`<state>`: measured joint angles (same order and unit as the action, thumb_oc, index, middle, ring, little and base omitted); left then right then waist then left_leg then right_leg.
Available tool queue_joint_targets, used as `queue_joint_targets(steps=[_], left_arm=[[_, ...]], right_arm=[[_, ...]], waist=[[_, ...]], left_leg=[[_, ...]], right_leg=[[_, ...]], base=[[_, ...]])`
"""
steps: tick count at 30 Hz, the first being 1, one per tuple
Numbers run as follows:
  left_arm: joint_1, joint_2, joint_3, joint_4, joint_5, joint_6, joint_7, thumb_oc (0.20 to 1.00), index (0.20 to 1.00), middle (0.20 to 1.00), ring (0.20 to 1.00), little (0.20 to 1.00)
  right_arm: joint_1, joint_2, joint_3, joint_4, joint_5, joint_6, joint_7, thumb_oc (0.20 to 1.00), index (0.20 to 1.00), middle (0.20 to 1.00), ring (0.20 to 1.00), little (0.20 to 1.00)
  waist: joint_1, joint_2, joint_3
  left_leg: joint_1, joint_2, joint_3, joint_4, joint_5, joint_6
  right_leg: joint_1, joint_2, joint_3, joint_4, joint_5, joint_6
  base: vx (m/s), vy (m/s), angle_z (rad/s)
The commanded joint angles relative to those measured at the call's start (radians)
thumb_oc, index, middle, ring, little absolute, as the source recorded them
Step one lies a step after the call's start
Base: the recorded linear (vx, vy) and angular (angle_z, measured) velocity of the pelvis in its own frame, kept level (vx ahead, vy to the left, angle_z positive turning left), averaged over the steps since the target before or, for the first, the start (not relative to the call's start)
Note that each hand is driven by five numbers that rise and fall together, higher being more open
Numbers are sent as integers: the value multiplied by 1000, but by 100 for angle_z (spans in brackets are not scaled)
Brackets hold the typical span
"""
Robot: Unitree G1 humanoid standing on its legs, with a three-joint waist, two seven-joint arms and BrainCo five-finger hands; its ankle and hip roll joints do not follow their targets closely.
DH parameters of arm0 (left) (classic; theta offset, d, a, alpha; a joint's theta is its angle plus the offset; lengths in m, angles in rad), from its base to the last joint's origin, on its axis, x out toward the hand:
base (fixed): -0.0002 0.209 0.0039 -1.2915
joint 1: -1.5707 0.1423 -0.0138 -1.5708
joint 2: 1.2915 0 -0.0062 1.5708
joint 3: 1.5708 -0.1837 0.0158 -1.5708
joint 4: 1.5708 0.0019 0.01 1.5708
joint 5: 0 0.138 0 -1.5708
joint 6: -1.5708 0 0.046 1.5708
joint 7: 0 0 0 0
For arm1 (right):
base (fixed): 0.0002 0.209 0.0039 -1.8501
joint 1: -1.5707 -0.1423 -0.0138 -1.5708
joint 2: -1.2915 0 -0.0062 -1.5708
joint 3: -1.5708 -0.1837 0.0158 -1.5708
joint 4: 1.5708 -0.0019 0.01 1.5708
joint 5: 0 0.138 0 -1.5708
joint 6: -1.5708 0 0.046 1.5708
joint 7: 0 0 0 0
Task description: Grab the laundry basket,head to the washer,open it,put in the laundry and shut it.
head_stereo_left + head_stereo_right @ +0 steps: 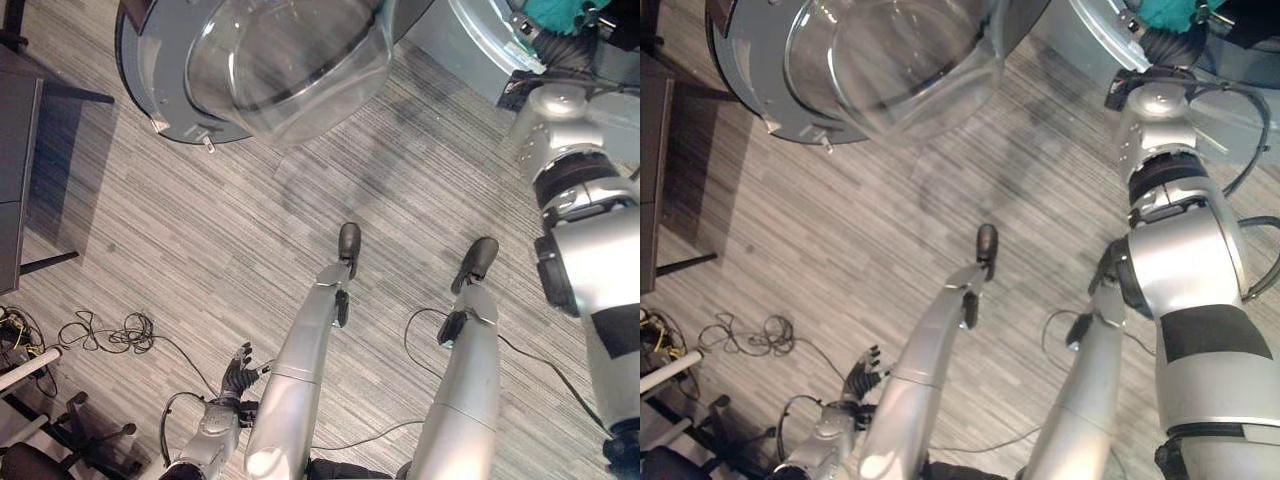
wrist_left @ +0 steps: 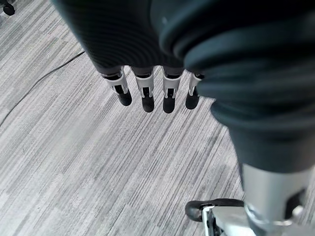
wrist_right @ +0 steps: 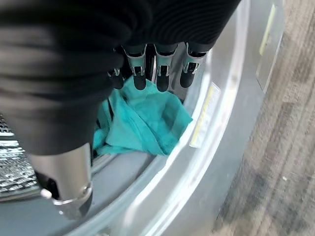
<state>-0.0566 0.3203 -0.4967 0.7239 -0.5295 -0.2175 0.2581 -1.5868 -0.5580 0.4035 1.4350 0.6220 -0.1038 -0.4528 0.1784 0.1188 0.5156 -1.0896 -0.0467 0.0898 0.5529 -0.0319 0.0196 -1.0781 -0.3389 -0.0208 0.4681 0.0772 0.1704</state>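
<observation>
The washer's round door (image 1: 270, 70) with its clear glass bowl stands swung open at the upper left. The grey rim of the washer's opening (image 1: 482, 40) shows at the upper right. A teal cloth (image 3: 142, 120) lies just inside that opening, draped over the inner rim; it also shows as teal cloth (image 1: 555, 12) from the head. My right arm reaches into the opening. My right hand (image 3: 163, 69) has straight fingers, their dark tips at the top edge of the cloth, not curled round it. My left hand (image 1: 237, 375) hangs low by my side over the carpet, fingers (image 2: 147, 91) straight and holding nothing.
A dark desk (image 1: 15, 150) stands at the left edge. Loose cables (image 1: 110, 330) lie on the striped grey carpet below it, and an office chair base (image 1: 85, 430) sits at the lower left. The perforated metal drum (image 3: 12, 172) shows behind the cloth.
</observation>
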Motion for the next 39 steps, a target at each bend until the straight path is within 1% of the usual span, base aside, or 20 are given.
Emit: queue_joint_targets(steps=[1,7,12,15,17,20,21,22,23,24,25,27,29,34,36,39], left_arm=[[60,53,-37,-11,35,-9,16,1000,1000,1000,1000,1000],[60,55,-47,-39,35,-12,17,1000,1000,1000,1000,1000],[65,64,-46,-48,51,-17,13,1000,1000,1000,1000,1000],[74,70,-37,-78,54,-24,10,1000,1000,1000,1000,1000],[82,74,-32,-89,49,-29,6,1000,1000,1000,1000,1000],[82,77,-31,-93,49,-31,3,1000,1000,1000,1000,1000],[88,77,-27,-89,47,-31,-1,1000,1000,1000,1000,1000],[88,79,-27,-94,41,-33,0,1000,1000,1000,1000,1000],[91,77,-23,-93,41,-33,1,1000,1000,1000,1000,1000],[99,76,-19,-99,33,-34,2,1000,1000,1000,1000,1000],[103,77,-17,-102,27,-37,2,1000,1000,1000,1000,1000],[109,75,-12,-103,33,-37,6,1000,1000,1000,1000,1000],[112,75,-16,-110,35,-36,5,1000,1000,1000,1000,1000],[120,80,-7,-112,38,-36,3,1000,1000,1000,1000,1000],[128,82,0,-110,39,-38,5,1000,1000,1000,1000,1000],[135,84,2,-102,41,-35,-2,1000,1000,1000,1000,1000]], right_arm=[[-41,-103,50,-22,-38,-3,-34,1000,1000,1000,1000,1000],[-62,-138,66,15,-78,21,-44,1000,1000,1000,1000,1000],[-79,-176,125,10,-172,33,-56,1000,1000,1000,1000,1000],[-84,-206,146,2,-202,36,-54,1000,1000,1000,1000,1000],[-93,-220,153,-4,-208,32,-51,1000,1000,1000,1000,1000],[-109,-230,163,0,-213,33,-47,1000,1000,1000,1000,1000],[-122,-241,172,2,-219,35,-43,1000,1000,1000,1000,1000],[-132,-243,181,3,-224,39,-44,1000,1000,1000,1000,1000],[-135,-249,187,4,-242,42,-50,821,821,821,821,821],[-132,-256,195,-1,-260,46,-59,200,200,200,200,200],[-134,-262,203,2,-273,49,-60,200,200,200,200,200],[-121,-277,198,4,-292,52,-79,200,200,200,200,200],[-117,-279,191,10,-293,56,-84,200,200,200,200,200],[-102,-286,186,23,-311,68,-84,200,200,200,200,200],[-94,-291,184,18,-314,70,-91,200,200,200,200,200],[-94,-299,189,16,-309,73,-72,200,200,200,200,200]], waist=[[17,47,4],[23,59,4],[39,80,4],[44,90,4],[54,99,4],[62,101,4],[63,100,4],[62,98,3],[60,97,4],[57,98,4],[55,96,4],[47,93,4],[43,91,4],[36,88,3],[34,89,0],[24,84,2]], left_leg=[[13,-16,-76,22,-80,-45],[8,-25,-75,27,-84,-42],[-12,-34,-70,40,-86,-38],[-30,-39,-70,52,-89,-37],[-53,-44,-68,73,-95,-35],[-83,-51,-65,110,-108,-32],[-116,-54,-61,162,-128,-29],[-133,-54,-56,187,-138,-29],[-155,-56,-48,226,-154,-29],[-175,-56,-40,264,-171,-30],[-195,-56,-34,305,-187,-29],[-205,-54,-22,338,-205,-27],[-201,-52,-15,346,-208,-32],[-178,-47,-7,352,-225,-27],[-168,-42,-4,346,-226,-26],[-143,-33,3,334,-222,-28]], right_leg=[[8,22,17,81,-119,8],[1,18,25,86,-118,10],[-24,16,41,102,-124,11],[-47,13,49,119,-127,12],[-68,13,50,135,-132,15],[-92,17,55,161,-139,15],[-125,17,60,211,-151,16],[-142,16,63,235,-160,17],[-164,16,69,270,-172,16],[-183,14,77,305,-184,14],[-203,16,86,337,-195,10],[-217,15,96,366,-207,7],[-215,14,98,367,-207,6],[-204,16,107,361,-207,5],[-198,18,109,355,-208,5],[-185,25,112,345,-201,3]], base=[[15,4,4],[6,9,3],[4,21,1],[-2,24,3],[-3,40,4],[2,22,6],[22,44,8],[40,74,8],[55,89,10],[81,98,10],[79,82,6],[69,68,-4],[42,32,-6],[27,25,-7],[18,4,-6],[4,-14,-10]])
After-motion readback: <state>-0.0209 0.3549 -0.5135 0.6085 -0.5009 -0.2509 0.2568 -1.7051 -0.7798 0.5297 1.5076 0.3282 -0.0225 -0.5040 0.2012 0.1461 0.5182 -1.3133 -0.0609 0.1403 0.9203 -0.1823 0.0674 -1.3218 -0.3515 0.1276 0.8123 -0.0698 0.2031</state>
